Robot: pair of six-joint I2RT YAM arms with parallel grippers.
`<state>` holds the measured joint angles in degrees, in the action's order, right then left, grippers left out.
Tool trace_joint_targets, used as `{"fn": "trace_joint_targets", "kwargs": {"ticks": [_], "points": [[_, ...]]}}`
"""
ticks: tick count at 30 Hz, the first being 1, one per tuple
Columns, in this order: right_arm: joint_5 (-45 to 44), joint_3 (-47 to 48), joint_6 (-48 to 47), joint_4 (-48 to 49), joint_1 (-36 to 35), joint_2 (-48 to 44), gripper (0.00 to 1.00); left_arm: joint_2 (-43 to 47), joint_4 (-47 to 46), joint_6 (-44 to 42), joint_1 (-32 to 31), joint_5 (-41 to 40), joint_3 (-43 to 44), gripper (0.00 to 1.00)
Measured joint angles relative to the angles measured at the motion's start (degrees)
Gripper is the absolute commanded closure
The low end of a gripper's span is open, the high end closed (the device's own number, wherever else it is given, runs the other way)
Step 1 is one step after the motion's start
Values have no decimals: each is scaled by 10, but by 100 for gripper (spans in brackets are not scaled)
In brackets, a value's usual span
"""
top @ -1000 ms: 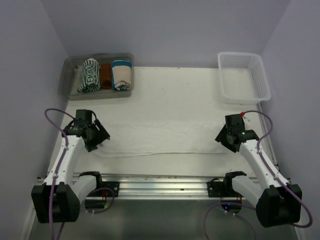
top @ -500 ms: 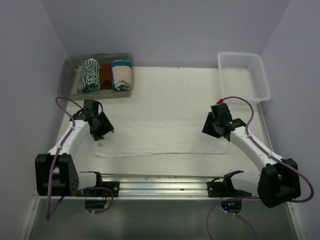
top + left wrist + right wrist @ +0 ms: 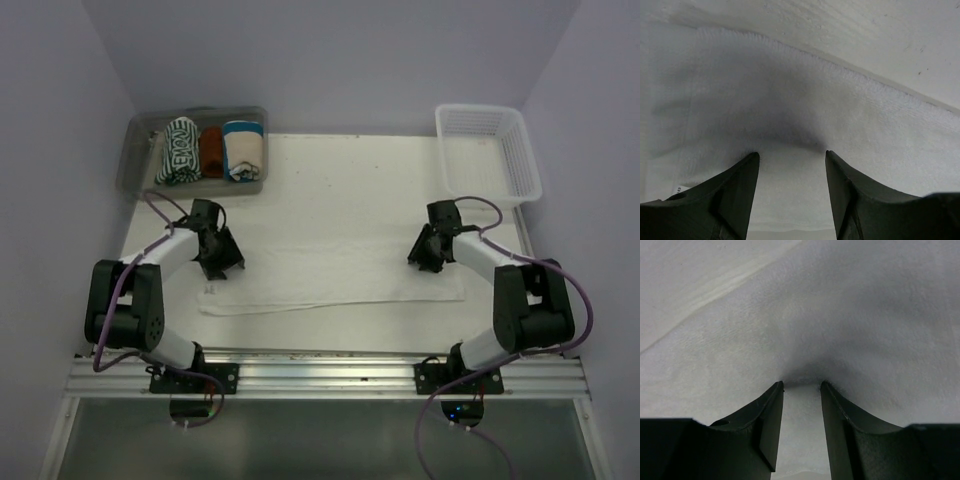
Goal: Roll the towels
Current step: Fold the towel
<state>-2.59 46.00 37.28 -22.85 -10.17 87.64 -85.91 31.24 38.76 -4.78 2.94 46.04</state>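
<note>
Item: white towel [image 3: 330, 282].
Location: flat on table [image 3: 340, 180], near-centre, lying as long strip.
Long axis: left-right, spanning both arms.
Left gripper [image 3: 224, 265]: at left end, mid-width. Fingers apart, tips pressed into cloth, no pinch evident.
Right gripper [image 3: 420, 258]: at right end, mid-width. Fingers apart, narrower gap, cloth puckered at tips.
Judgement: each arm nearest its own end, so roll likely runs across short axis, toward bases.
Striped towel [image 3: 180, 150]: rolled, in bin [image 3: 135, 165], well apart.
</note>
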Motion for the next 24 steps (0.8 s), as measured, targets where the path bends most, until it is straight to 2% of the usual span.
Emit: {"fn": "trace_joint_targets", "kwargs": {"ticks": [11, 14, 15, 18, 22, 24], "points": [[-29, -26, 0, -1, 43, -32, 59, -44, -1, -4, -54, 2, 54, 39], [-33, -39, -2, -6, 43, -59, 58, -10, 17, -5, -58, -36, 55, 43], [-35, -41, -3, -8, 43, -69, 58, 9, 28, -4, -57, -50, 55, 49], [-35, -43, -7, -15, 45, -96, 58, 69, 50, 0, -57, -87, 49, 56], [-33, -42, -11, -17, 45, -120, 58, 132, 65, 23, -53, -112, 2, 59], [-32, -42, -14, -19, 45, -121, 58, 134, 75, 31, -50, -116, -23, 53]]}}
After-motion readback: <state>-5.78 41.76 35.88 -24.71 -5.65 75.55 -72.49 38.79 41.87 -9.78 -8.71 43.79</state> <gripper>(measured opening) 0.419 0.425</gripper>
